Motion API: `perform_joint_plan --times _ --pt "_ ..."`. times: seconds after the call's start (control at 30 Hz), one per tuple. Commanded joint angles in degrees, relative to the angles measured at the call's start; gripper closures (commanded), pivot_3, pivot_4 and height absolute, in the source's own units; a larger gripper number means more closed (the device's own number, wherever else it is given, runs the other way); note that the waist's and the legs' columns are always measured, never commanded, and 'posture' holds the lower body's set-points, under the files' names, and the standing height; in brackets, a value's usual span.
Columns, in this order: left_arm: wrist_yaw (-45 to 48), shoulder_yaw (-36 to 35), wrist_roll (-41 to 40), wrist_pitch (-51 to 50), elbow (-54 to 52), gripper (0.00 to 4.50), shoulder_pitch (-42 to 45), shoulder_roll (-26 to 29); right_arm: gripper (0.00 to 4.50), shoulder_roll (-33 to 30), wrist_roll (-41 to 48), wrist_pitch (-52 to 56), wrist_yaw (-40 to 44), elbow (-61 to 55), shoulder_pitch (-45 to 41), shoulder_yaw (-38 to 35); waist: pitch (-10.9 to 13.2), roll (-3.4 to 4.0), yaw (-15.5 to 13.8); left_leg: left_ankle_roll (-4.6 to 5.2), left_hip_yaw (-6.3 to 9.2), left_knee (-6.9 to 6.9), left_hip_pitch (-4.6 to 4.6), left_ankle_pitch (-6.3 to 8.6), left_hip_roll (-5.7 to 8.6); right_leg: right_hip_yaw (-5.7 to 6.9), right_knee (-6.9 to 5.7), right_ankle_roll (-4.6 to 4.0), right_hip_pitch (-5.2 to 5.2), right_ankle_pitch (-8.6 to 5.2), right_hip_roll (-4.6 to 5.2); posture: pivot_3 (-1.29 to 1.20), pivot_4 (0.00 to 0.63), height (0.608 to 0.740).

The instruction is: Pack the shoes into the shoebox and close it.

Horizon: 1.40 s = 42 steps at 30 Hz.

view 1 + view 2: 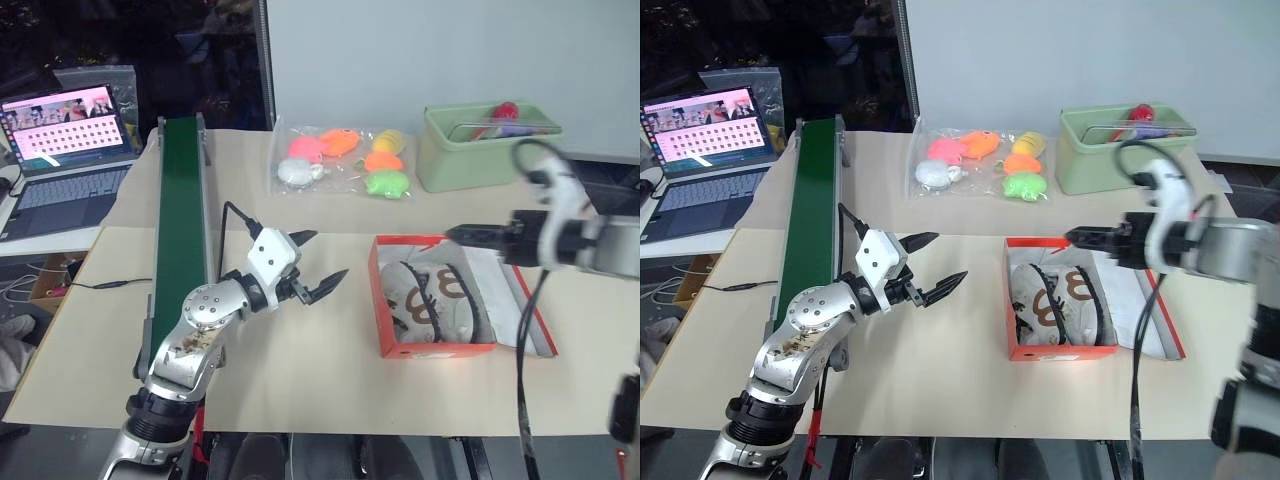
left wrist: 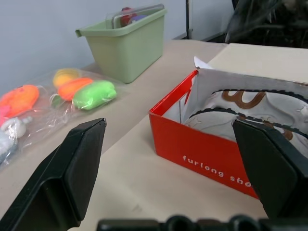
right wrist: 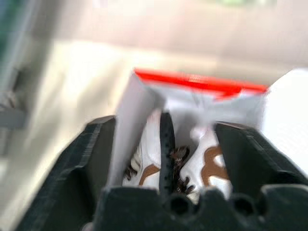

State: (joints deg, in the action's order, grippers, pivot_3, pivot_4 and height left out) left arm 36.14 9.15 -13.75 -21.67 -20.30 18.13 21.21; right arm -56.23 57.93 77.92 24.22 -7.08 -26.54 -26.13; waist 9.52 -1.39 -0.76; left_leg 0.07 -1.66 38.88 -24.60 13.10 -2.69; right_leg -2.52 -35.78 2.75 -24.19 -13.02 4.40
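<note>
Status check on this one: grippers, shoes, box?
Left gripper open, empty, beside the shoebox. Right gripper open, empty, above it. Shoes inside; lid not closed. Nothing in the way.

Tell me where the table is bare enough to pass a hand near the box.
Bare tabletop lies between the left gripper and the shoebox, and between the box and the bagged toys. Crowded: inside the box with the shoes, and beside the green bin.

At centre right, the orange-red cardboard shoebox (image 1: pixel 436 349) looks matt, its inside white paper. The white shoes with brown laces (image 1: pixel 440 300) look smooth. At upper centre, glossy clear plastic bags (image 1: pixel 340 160) wrap soft neon toys; the pale green plastic bin (image 1: pixel 470 160) is smooth.
</note>
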Motion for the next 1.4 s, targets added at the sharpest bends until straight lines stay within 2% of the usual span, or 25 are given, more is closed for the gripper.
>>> perform_joint_plan --times 0.03,0.13,0.17,0.2,0.23,0.27,0.4,0.43,0.53,0.67,0.77,0.87,1.17,1.4 --pt "1.4 -0.3 -1.7 0.3 -1.7 0.00 0.8 0.2 2.42 -2.8 -4.9 -7.0 8.0 -8.2 15.8 -12.3 0.0 0.01 0.0 0.00 -0.01 0.02 0.02 0.00 0.01 -0.03 -0.01 0.02 0.02 -0.01 0.01 0.00 0.150 0.729" --pt "2.7 -0.1 -2.4 -0.2 -1.9 0.00 1.1 0.7 3.38 -2.3 -6.9 -9.7 13.4 -13.4 28.4 -18.9 -0.1 0.11 0.3 0.00 -0.05 0.07 0.15 0.00 0.06 -0.15 -0.13 0.02 0.05 -0.01 0.03 0.00 0.150 0.729" --pt "3.1 0.0 -2.6 -0.3 -1.9 0.00 1.1 0.9 3.54 -2.3 -9.1 -11.6 15.0 -14.3 32.7 -19.9 -0.1 0.15 0.5 0.00 -0.08 0.05 0.25 0.00 0.06 -0.22 -0.19 0.03 0.07 -0.01 0.01 0.00 0.150 0.729" --pt "3.6 0.1 -2.9 -0.4 -1.9 0.00 1.1 1.1 4.06 -2.2 -12.1 -14.3 16.3 -14.8 37.3 -20.3 -0.1 0.18 0.7 0.00 -0.08 0.05 0.34 0.00 0.06 -0.26 -0.20 0.04 0.15 -0.02 -0.02 0.00 0.150 0.729" --pt "4.1 0.3 -3.1 -0.5 -1.9 0.00 1.1 1.3 4.36 -2.2 -14.9 -16.6 17.0 -14.9 41.0 -20.1 -0.1 0.20 0.9 0.00 -0.08 0.04 0.43 0.00 0.05 -0.27 -0.23 0.04 0.20 -0.03 -0.03 0.00 0.150 0.729" --pt "4.7 0.5 -3.4 -0.5 -1.9 0.00 1.1 1.6 4.44 -2.1 -17.9 -19.0 17.2 -14.7 44.1 -19.5 -0.2 0.17 0.9 0.00 -0.08 0.05 0.47 0.00 0.06 -0.29 -0.25 0.05 0.24 -0.03 -0.05 0.00 0.150 0.729" --pt "6.3 1.1 -4.1 -1.0 -2.0 0.00 1.2 2.1 4.44 0.1 -25.4 -26.5 16.6 -13.5 49.9 -15.0 -0.2 0.15 1.6 -0.01 -0.18 0.08 0.65 0.00 0.09 -0.47 -0.23 0.35 0.37 -0.22 -0.04 0.00 0.150 0.729" --pt "6.8 1.4 -4.1 -1.0 -1.9 0.00 1.4 2.2 4.44 2.1 -27.9 -27.8 14.4 -12.9 50.1 -10.0 -0.2 0.14 1.7 -0.01 -0.22 0.08 0.73 0.00 0.10 -0.58 -0.22 0.36 0.39 -0.22 -0.06 0.00 0.150 0.729" --pt "7.0 1.9 -4.3 -1.4 -1.8 0.00 1.6 1.9 4.44 6.1 -34.2 -31.4 9.8 -10.2 49.3 -0.6 -0.3 -0.06 1.8 -0.01 -0.22 0.02 1.00 0.00 0.06 -0.62 -0.18 0.41 0.64 -0.28 -0.15 0.00 0.150 0.729" --pt "6.8 2.2 -4.4 -1.8 -2.0 0.00 1.6 1.8 4.44 10.7 -35.4 -33.5 7.6 -6.4 44.8 1.6 -0.3 0.14 1.7 -0.01 -0.33 0.00 1.07 0.00 0.19 -0.83 -0.18 0.38 0.67 -0.30 -0.05 0.00 0.150 0.729" --pt "7.0 2.3 -4.4 -2.0 -2.1 0.00 1.8 1.8 4.44 13.0 -37.5 -34.6 7.1 -4.2 43.0 6.1 -0.3 0.10 1.7 -0.01 -0.43 0.01 1.18 0.00 0.22 -1.01 -0.20 0.42 0.74 -0.28 -0.08 0.00 0.150 0.729" --pt "8.0 2.4 -4.9 -2.2 -2.4 0.00 1.7 2.3 4.44 15.4 -38.2 -34.4 5.4 -2.3 40.8 7.4 -0.3 0.07 1.6 -0.01 -0.41 -0.02 1.31 0.01 0.20 -1.01 -0.17 0.43 0.87 -0.29 -0.13 0.00 0.150 0.729" --pt "15.6 1.8 -8.4 -3.6 -2.1 0.00 0.7 8.4 4.44 20.3 -38.3 -32.7 1.9 -0.6 36.8 7.6 -0.6 -0.76 2.8 -0.02 -0.46 0.00 1.51 0.01 0.13 -1.10 -0.14 0.50 1.06 -0.34 -0.17 0.00 0.150 0.729" --pt "18.4 2.1 -8.7 -3.6 -2.4 0.00 0.9 11.1 4.44 29.8 -38.8 -34.6 -6.9 7.0 29.5 4.7 -1.0 -1.27 3.5 -0.02 -0.58 -0.01 1.63 0.01 0.03 -1.21 -0.12 0.47 1.09 -0.32 -0.23 0.00 0.150 0.729"
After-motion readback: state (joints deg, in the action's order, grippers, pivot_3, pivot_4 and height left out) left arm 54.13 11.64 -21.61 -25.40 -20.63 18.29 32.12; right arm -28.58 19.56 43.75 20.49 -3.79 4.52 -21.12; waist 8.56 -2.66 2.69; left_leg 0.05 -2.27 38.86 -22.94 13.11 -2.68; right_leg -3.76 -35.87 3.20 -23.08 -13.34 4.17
